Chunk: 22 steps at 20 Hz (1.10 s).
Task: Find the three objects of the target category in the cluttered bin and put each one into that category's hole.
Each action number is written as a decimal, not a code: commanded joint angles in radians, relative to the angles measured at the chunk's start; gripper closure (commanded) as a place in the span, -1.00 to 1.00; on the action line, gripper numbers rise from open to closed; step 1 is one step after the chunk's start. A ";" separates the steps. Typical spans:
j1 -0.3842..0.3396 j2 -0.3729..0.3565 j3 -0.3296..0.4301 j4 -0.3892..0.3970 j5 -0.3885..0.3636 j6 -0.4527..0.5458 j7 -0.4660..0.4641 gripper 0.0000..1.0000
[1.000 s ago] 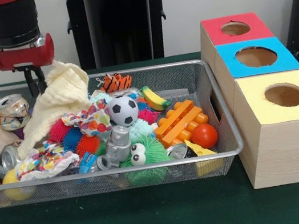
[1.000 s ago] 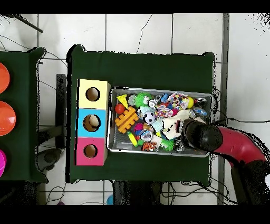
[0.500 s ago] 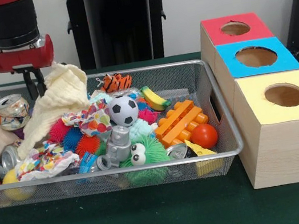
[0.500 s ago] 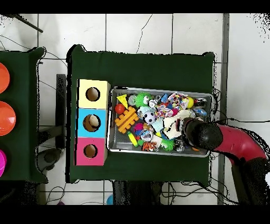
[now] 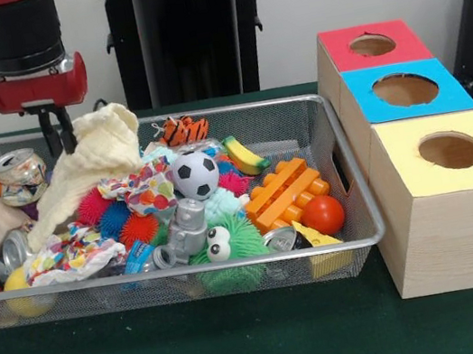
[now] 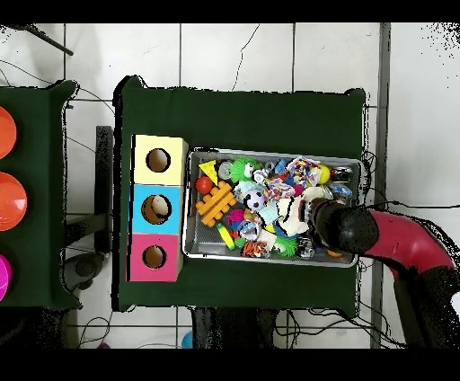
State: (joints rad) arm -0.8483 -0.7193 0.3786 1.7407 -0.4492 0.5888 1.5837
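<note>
I see the cream cloth (image 5: pixel 92 161) draped in a peak at the upper left of the front view, its top pinched at the gripper (image 5: pixel 57 133); the fingers look clamped on the cloth's upper edge, though the cloth hides their tips. Its lower end trails down to the left of the spiky balls (image 5: pixel 111 219) in the wire bin (image 5: pixel 354 176).

In the overhead view the arm (image 6: pixel 395 241) enters from the right edge and covers the bin's right end; the cloth (image 6: pixel 292 212) shows pale just left of it.

Bin contents, front view:
- soccer ball (image 5: pixel 194 174) at centre, on top of the pile
- grey robot toy (image 5: pixel 187 229) just below it
- orange block (image 5: pixel 285 192) and red ball (image 5: pixel 323 214) toward the right
- crushed can (image 5: pixel 19 176) at far left

Three boxes stand to the right of the bin: red-topped box (image 5: pixel 371 45), blue-topped box (image 5: pixel 404 89), yellow-topped box (image 5: pixel 448 151), each with a round hole.
</note>
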 commanded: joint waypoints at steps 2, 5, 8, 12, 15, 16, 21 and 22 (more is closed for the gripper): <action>0.002 -0.041 0.080 0.000 -0.036 0.119 -0.168 1.00; -0.014 -0.096 0.095 0.003 -0.008 0.180 -0.200 1.00; -0.041 -0.145 0.119 -0.011 0.023 0.261 -0.250 1.00; -0.073 -0.170 0.149 -0.058 0.019 0.352 -0.306 1.00; -0.092 -0.177 0.171 -0.084 0.012 0.400 -0.328 1.00; -0.097 -0.176 0.179 -0.090 0.010 0.411 -0.332 1.00; -0.116 -0.187 0.207 -0.095 0.000 0.438 -0.325 1.00; -0.119 -0.191 0.211 -0.093 0.001 0.446 -0.321 1.00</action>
State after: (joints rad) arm -0.9501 -0.8904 0.4952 1.6830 -0.4439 0.9309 1.5656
